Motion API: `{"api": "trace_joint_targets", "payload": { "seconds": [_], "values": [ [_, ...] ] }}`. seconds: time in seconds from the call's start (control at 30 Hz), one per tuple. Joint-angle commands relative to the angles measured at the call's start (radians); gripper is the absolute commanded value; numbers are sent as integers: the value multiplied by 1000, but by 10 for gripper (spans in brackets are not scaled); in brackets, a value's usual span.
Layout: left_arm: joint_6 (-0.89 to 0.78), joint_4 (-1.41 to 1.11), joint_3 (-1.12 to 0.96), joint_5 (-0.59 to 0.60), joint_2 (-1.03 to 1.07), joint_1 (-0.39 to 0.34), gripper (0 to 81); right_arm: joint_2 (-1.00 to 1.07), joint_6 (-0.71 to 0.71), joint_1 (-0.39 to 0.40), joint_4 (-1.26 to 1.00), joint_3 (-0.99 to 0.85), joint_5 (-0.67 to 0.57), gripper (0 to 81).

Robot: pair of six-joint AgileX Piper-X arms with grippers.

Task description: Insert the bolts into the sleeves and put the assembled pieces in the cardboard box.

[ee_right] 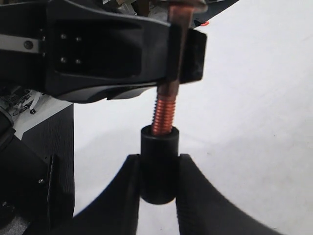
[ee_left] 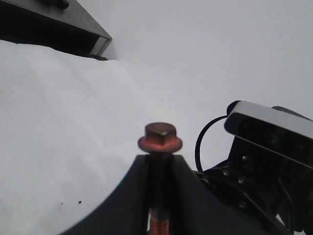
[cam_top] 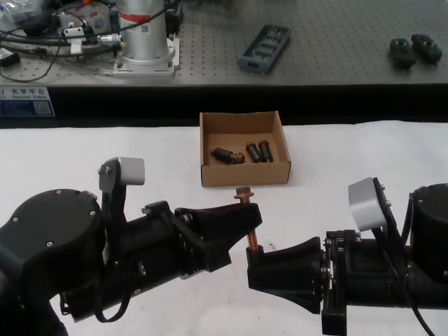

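Right wrist view, closest stuff first: the right gripper (ee_right: pixel 157 183) is pinching a short black sleeve (ee_right: pixel 159 166), a smooth matte cylinder standing upright btw its curved black plastic fingers. Directly above it the left gripper (ee_left: pixel 159 169) is clamped on a copper-coloured bolt (ee_right: pixel 165 110). Shank is smooth higher up and threaded lower down, w/ the threaded tip meeting the sleeve's mouth. Left wrist view shows the hex head and its round flange sticking up above the fingers.

High view: both grippers + bolt sit on the near side of the cardboard box (cam_top: pixel 245 175), close to its front wall, over a plain white sheet (cam_top: pixel 336 147). Box is open-topped brown card w/ a few assembled pieces (cam_top: pixel 253 152) lying on its floor. Beyond the box there's a grey perforated metal table (cam_top: pixel 336 35) w/ a shiny silver post (cam_top: pixel 143 28) and a ridged blue-grey tray (cam_top: pixel 264 45).
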Motion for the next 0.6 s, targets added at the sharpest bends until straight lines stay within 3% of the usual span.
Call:
{"api": "trace_joint_targets", "payload": {
  "seconds": [0.0, 0.57],
  "values": [
    [-24, -10, 1, 47, 3, -4, 51, -14, 2, -16, -29, -10, 46, 121],
    [-7, 12, 1, 133, 1, -4, 51, -14, 0, -16, -25, -10, 40, 121]
  ]
}}
